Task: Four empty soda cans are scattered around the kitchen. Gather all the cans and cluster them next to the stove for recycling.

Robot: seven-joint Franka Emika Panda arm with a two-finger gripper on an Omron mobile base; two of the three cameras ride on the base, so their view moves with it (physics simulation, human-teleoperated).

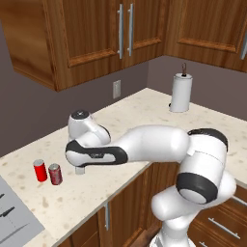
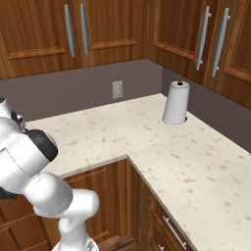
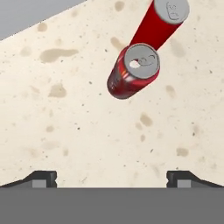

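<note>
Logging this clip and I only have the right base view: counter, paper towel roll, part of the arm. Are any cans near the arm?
Observer: Yes. Two red cans stand upright side by side on the counter: the nearer can and the farther can, as the left base view shows.
Operator: Is the gripper holding one?
Observer: No. The gripper is open and empty above bare counter; the nearer can sits ahead of it in the hand view.
Operator: Where is the stove?
Observer: A corner of the stove shows at the lower left of the left base view, just below and left of the two cans.
</note>
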